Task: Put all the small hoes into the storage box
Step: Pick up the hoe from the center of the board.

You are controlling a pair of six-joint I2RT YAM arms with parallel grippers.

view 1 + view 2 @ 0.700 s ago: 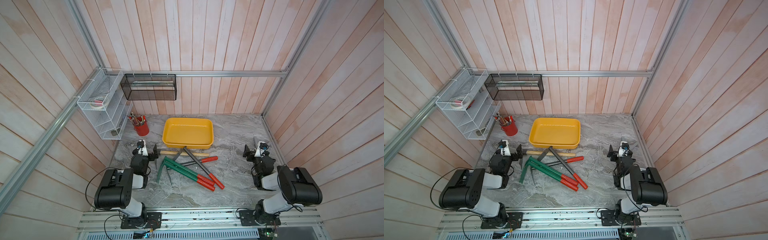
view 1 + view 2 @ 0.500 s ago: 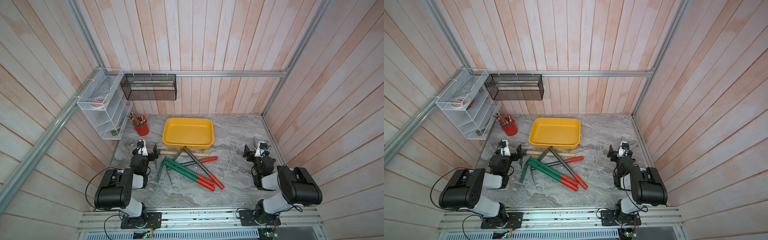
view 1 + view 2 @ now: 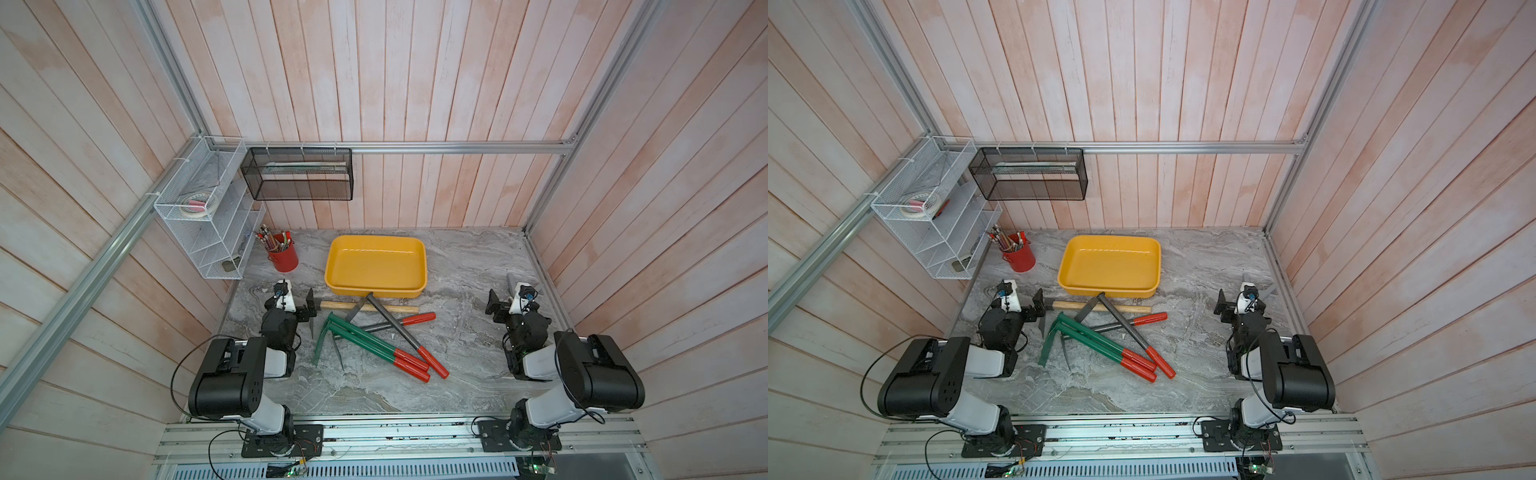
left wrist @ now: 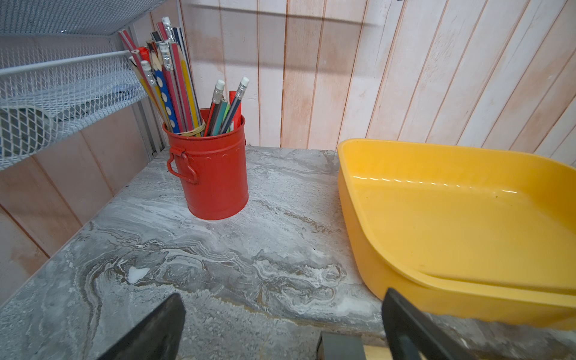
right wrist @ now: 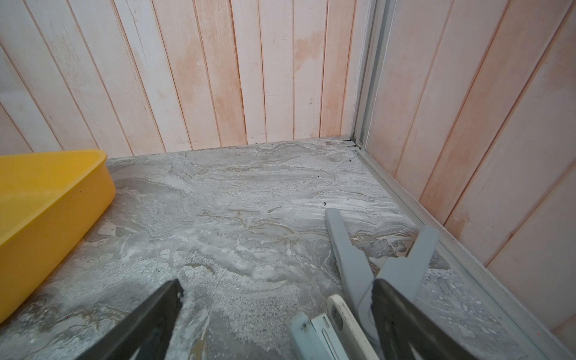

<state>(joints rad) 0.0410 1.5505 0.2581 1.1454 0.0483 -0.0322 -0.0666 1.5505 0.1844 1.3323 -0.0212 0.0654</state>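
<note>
Top views: the storage box (image 3: 376, 266) sits at the back middle of the marble table (image 3: 461, 266), with nothing in it. The small hoe (image 3: 321, 343) has a green shaft, a red grip and a blade set crosswise. It lies flat in a crossed tool pile (image 3: 386, 332) just in front of the box, outside it and not touching its wall. Both top views show this, box (image 3: 1109, 264) and hoe (image 3: 1049, 343) alike. The left gripper (image 3: 309, 309) sits low beside the dark head of a wood-handled tool (image 3: 374, 308), with its jaws spread wide and holding nothing. The right gripper (image 3: 513, 303) is near the table's right edge, well apart from the pile, also spread wide with nothing held. A red pencil cup (image 3: 284, 257) stands left of the box. A white wire rack (image 3: 199, 216) and a black mesh basket (image 3: 299, 174) hang on the walls.

Left wrist: the fingers (image 4: 156, 333) are far apart with bare table between them. The tool's dark head (image 4: 339, 346) is just by one finger, and contact cannot be told. The box (image 4: 452, 224) is close beside it, and the cup (image 4: 215, 174) stands upright, full of pencils.

Right wrist: the fingers (image 5: 149, 321) are spread with bare table between them. A grey two-pronged piece (image 5: 367, 268) is right by one finger, and whether they touch is unclear. The box corner (image 5: 46, 193) is at the frame edge.
</note>
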